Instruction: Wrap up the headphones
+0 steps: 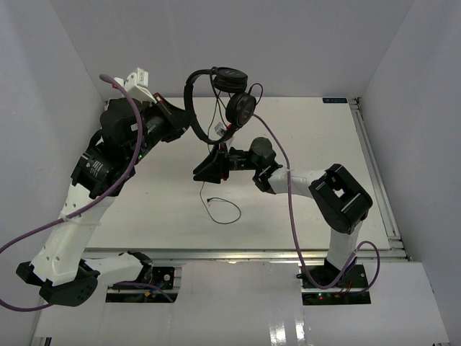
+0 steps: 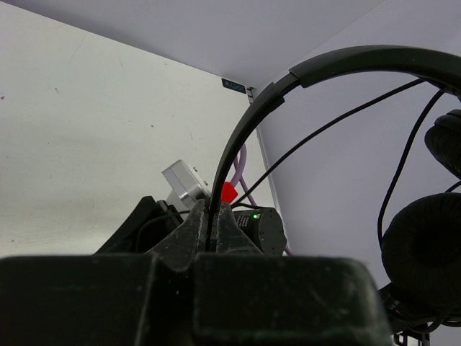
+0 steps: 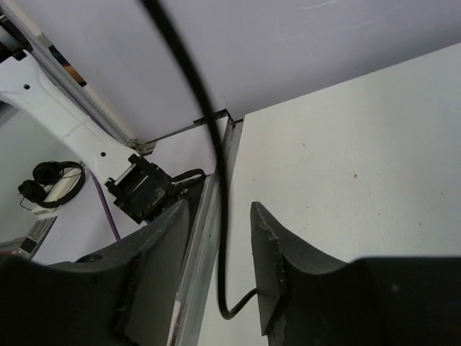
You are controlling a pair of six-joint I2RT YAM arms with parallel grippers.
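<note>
The black headphones (image 1: 216,79) hang in the air above the back of the table. My left gripper (image 1: 186,122) is shut on their thin headband (image 2: 245,130), which arches up and right to the two padded earcups (image 2: 425,267). The thin black cord (image 1: 216,137) drops from the earcups through my right gripper (image 1: 209,167). In the right wrist view the cord (image 3: 205,108) runs loose between the spread fingers of that open gripper (image 3: 220,207) and bends behind the right finger. The cord's free end lies curled on the table (image 1: 227,213).
White walls enclose the white table (image 1: 324,158) on three sides. An aluminium rail (image 1: 374,166) runs along its right edge and another along the near edge (image 3: 209,238). Thick purple cables (image 1: 288,194) trail from both arms.
</note>
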